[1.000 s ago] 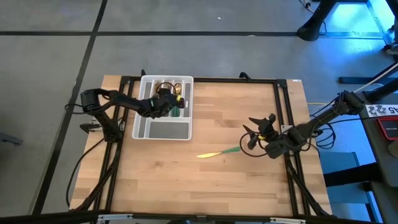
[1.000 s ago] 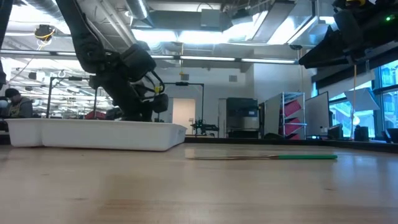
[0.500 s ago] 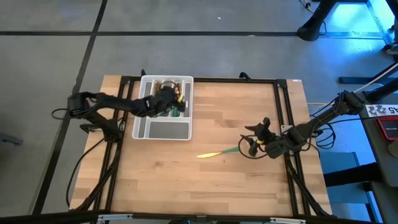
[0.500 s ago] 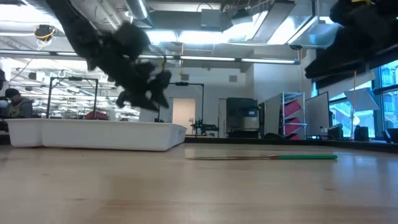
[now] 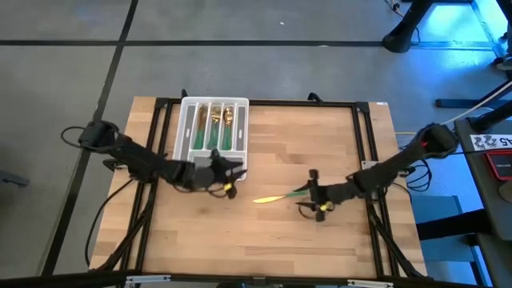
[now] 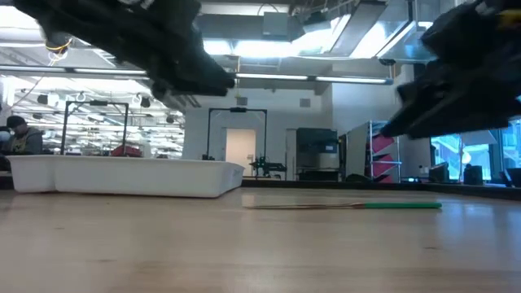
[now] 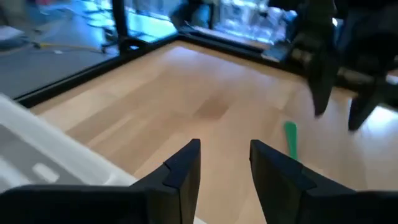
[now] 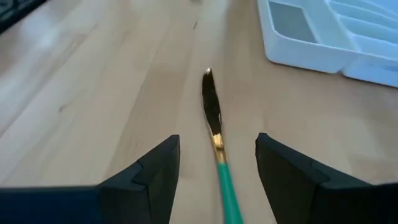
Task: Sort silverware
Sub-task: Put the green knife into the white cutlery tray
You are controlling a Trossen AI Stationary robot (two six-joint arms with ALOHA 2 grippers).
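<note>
One piece of silverware, a knife [image 5: 282, 196] with a gold blade and a green handle, lies flat on the table right of centre. In the right wrist view the knife [image 8: 213, 124] runs between the fingers of my open right gripper [image 5: 311, 194], which are still well above the table without touching it. More silverware [image 5: 214, 126] lies in the white tray's [image 5: 186, 164] long compartments at the far left. My left gripper [image 5: 234, 170] hangs open and empty above the table, just off the tray's near right corner, pointing toward the knife.
The tray's short cross compartment [image 5: 216, 166] holds nothing. A black frame rail [image 5: 368, 160] runs along the table's right side and another along the left. Bare wood stretches along the near half of the table [image 5: 264, 240].
My left gripper has risen out of the tray and swung toward the table's near edge and right, toward the knife, rolling as it went; the silverware in the tray now shows uncovered. My right gripper has come down and to the left, tipping forward until its fingers point toward the knife from above it.
</note>
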